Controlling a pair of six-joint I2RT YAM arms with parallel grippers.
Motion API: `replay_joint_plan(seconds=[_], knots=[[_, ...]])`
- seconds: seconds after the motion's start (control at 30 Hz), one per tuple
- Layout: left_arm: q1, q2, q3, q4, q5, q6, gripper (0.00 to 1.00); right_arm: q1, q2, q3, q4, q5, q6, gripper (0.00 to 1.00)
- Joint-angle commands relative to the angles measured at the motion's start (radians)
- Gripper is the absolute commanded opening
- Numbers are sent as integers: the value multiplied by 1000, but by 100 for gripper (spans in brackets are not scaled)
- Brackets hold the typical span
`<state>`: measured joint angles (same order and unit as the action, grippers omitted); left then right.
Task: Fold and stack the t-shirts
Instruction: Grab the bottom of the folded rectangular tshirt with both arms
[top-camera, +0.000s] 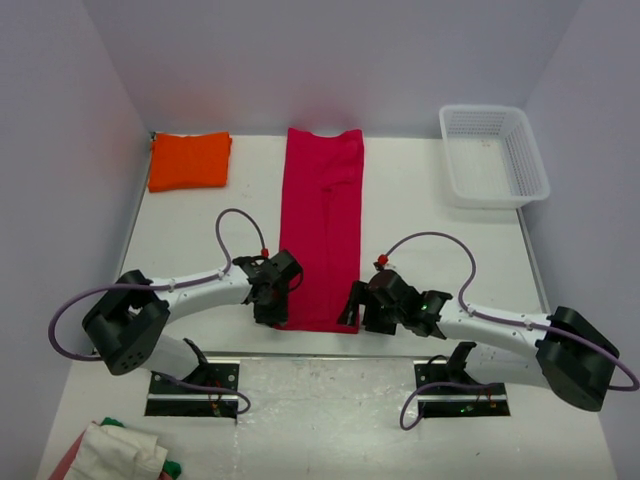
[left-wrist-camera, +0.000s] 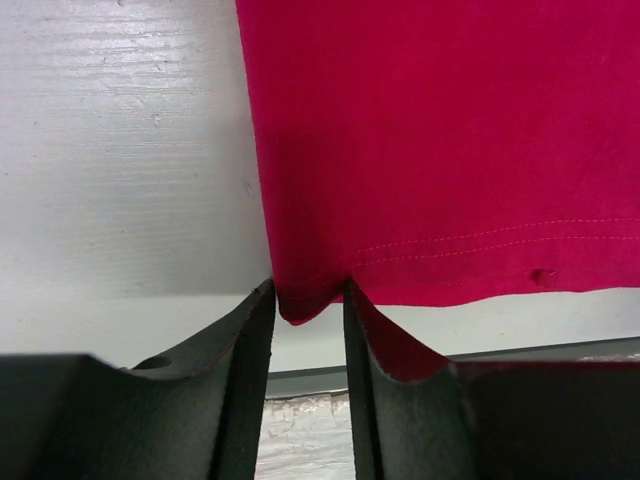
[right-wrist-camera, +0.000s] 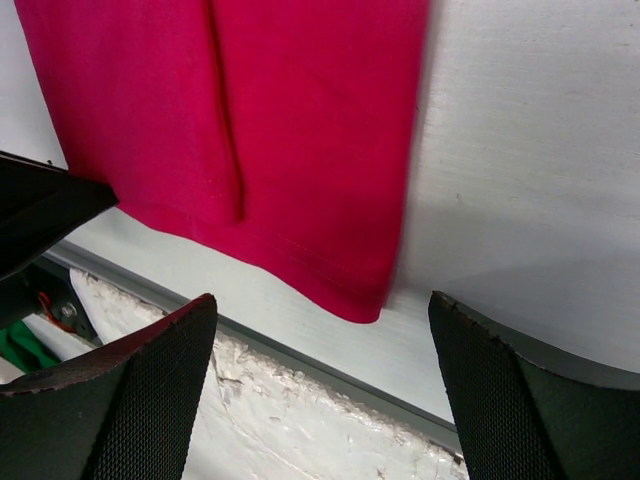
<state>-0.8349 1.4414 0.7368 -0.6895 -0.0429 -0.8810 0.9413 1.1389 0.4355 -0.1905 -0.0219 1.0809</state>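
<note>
The red t-shirt (top-camera: 322, 230) lies as a long narrow strip down the middle of the table, its hem toward me. The orange t-shirt (top-camera: 189, 160) sits folded at the back left. My left gripper (top-camera: 272, 300) is at the hem's near left corner. In the left wrist view the red t-shirt (left-wrist-camera: 440, 130) has that corner bunched between the narrow-set fingertips of the left gripper (left-wrist-camera: 308, 290), which are closing on it. My right gripper (top-camera: 355, 305) hovers at the near right corner. In the right wrist view the right gripper (right-wrist-camera: 320, 296) stands wide open around the corner of the red t-shirt (right-wrist-camera: 250, 120) without touching it.
A white mesh basket (top-camera: 452, 170) stands at the back right. A heap of white, green and pink cloth (top-camera: 115, 452) lies at the bottom left. A metal strip runs across the table just on my side of the hem.
</note>
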Motion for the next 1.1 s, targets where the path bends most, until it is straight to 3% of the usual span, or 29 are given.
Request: replay_joint_plan(seconds=[0.0, 0.23, 0.33, 0.4, 0.53, 1.07], knots=[[-7, -6, -25, 38, 8, -24, 33, -1, 32, -3, -50, 14, 17, 87], [-6, -55, -36, -2, -6, -27, 5, -1, 56, 0, -61, 20, 57, 85], [-7, -62, -37, -8, 3, -27, 1, -2, 93, 5, -49, 19, 71, 82], [-6, -72, -42, -10, 3, -29, 0, -1, 114, 0, -35, 16, 83, 79], [-7, -91, -50, -18, 3, -30, 0, 2, 133, -33, -20, 14, 149, 65], [-6, -122, -57, -10, 24, -21, 0, 53, 61, -109, -59, 80, 284, 57]])
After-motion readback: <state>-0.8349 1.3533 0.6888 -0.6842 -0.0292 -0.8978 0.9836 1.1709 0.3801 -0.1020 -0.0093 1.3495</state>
